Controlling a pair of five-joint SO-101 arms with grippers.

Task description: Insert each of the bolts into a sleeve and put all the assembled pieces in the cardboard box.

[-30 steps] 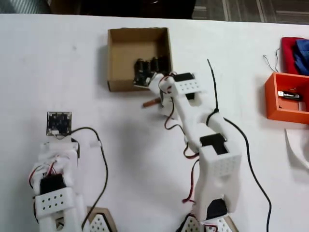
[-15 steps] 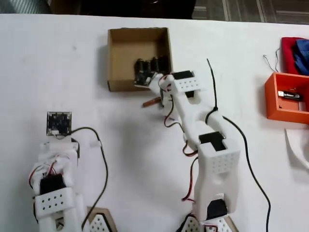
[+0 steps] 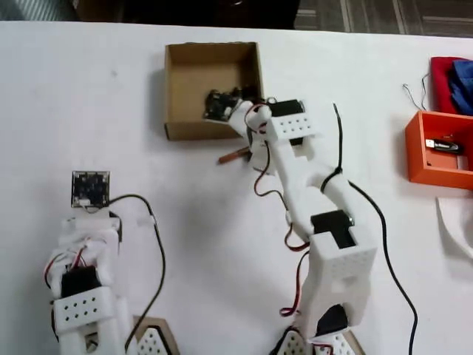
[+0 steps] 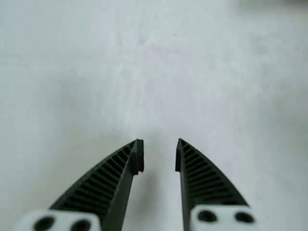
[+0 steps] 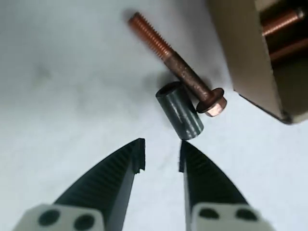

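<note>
At 7 o'clock on the white table (image 4: 154,57), the left arm (image 3: 83,296) sits folded. Its left gripper (image 4: 159,155) is slightly parted over bare surface and holds nothing. From 5 o'clock the right arm (image 3: 295,177) stretches toward the centre, and its right gripper (image 5: 161,156) is likewise a little spread and empty. Just past its fingertips a dark sleeve (image 5: 179,110) lies on its side, right at one tip, not between the fingers. It rests beside the head end of a copper bolt (image 5: 173,60); whether the two touch is hard to tell. Beyond, toward 12 o'clock, stands the cardboard box (image 5: 243,53), cut off at the wrist view's edge, with copper shanks (image 5: 284,21) inside. From above, the arm's wrist overhangs the box's 5 o'clock corner, hiding part of its contents.
</note>
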